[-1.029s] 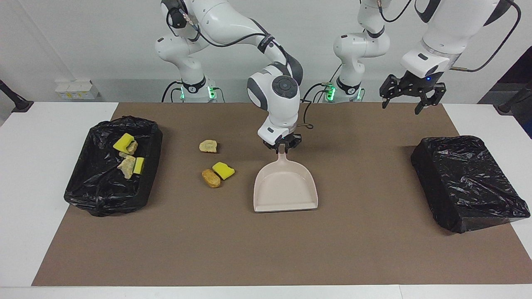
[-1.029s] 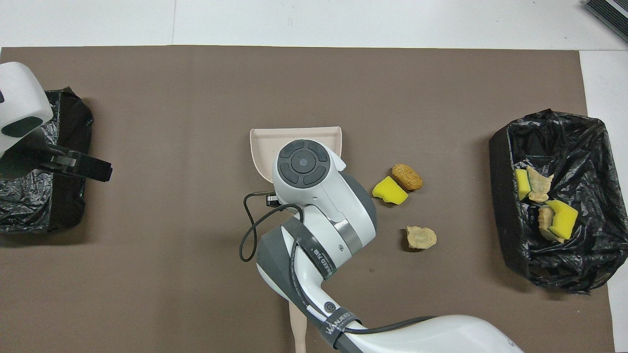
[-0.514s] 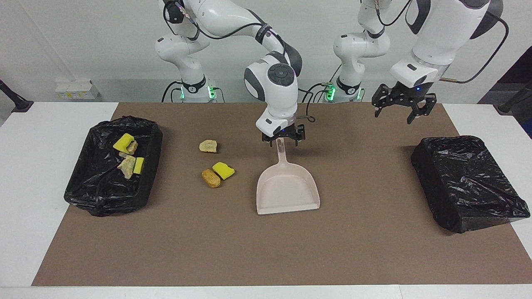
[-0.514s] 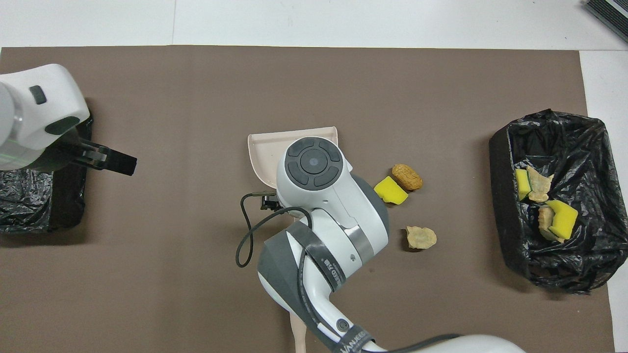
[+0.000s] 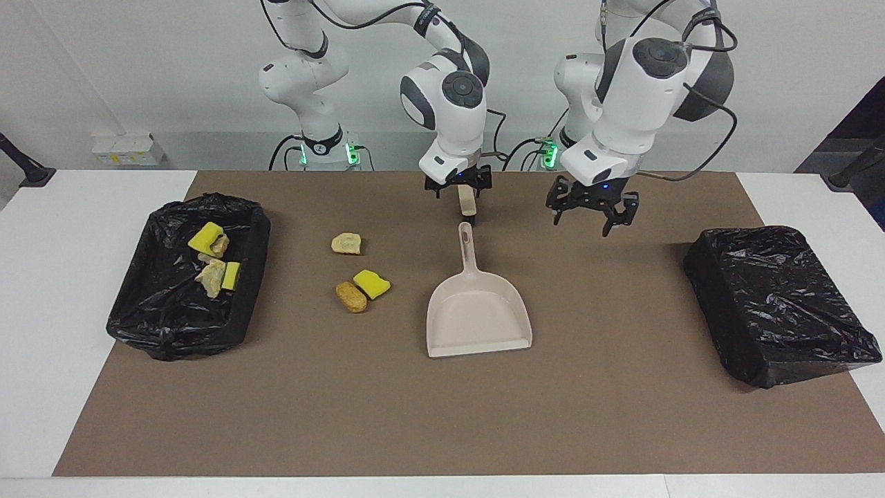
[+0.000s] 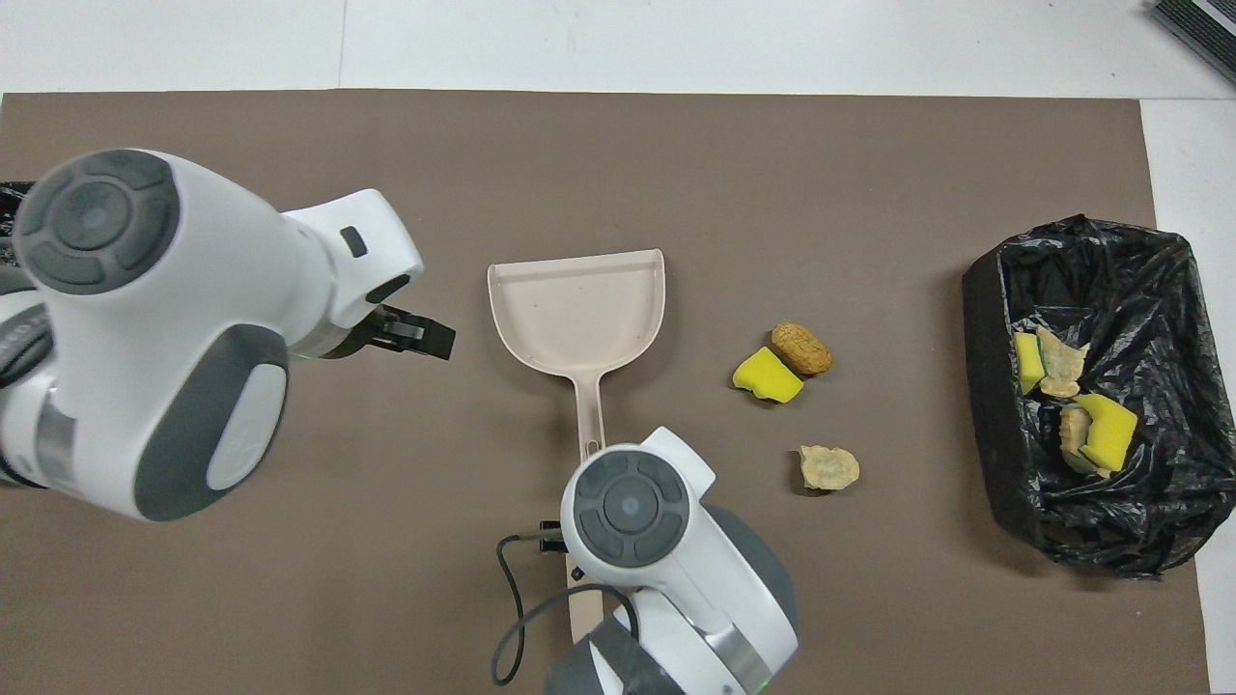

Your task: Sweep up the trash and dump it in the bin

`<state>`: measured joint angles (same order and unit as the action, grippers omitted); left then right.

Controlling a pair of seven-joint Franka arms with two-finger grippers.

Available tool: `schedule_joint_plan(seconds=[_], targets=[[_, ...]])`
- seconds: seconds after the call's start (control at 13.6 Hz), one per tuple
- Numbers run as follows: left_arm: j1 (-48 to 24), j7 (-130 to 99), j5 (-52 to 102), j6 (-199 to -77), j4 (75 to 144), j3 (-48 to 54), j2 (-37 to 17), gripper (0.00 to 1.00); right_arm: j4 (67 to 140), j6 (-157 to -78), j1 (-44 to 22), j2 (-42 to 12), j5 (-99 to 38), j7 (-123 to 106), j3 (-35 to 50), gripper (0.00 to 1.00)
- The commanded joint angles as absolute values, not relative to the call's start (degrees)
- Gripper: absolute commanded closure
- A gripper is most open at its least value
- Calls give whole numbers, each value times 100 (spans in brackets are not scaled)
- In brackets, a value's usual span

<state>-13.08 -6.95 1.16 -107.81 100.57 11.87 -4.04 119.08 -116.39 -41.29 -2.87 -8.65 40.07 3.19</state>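
— Three scraps (image 5: 372, 283) loose on the counter (image 5: 622, 415) beside the dustpan (image 5: 478, 311), rest in the bin (image 5: 138, 325)?
— Yes. Dustpan just released: right pincer (image 5: 458, 185) apart, lifted; left pincer (image 5: 589, 211) apart, coming in. Sweeping pending.

White table (image 5: 62, 228) under a brown mat (image 5: 442, 415); plain white wall (image 5: 138, 69)

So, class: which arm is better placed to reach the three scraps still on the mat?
Right, probably. The three scraps lie toward the right arm's end, near the filled bin. The right gripper hangs closer to them; the dustpan lies between them and the left gripper.
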Motion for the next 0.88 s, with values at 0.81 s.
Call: schedule_joint_plan(seconds=[0.81], targets=[[-2927, -3312, 79, -12735, 11030, 1099, -1538, 4, 14440, -13244, -6019, 1416, -932, 5799, 343, 5]])
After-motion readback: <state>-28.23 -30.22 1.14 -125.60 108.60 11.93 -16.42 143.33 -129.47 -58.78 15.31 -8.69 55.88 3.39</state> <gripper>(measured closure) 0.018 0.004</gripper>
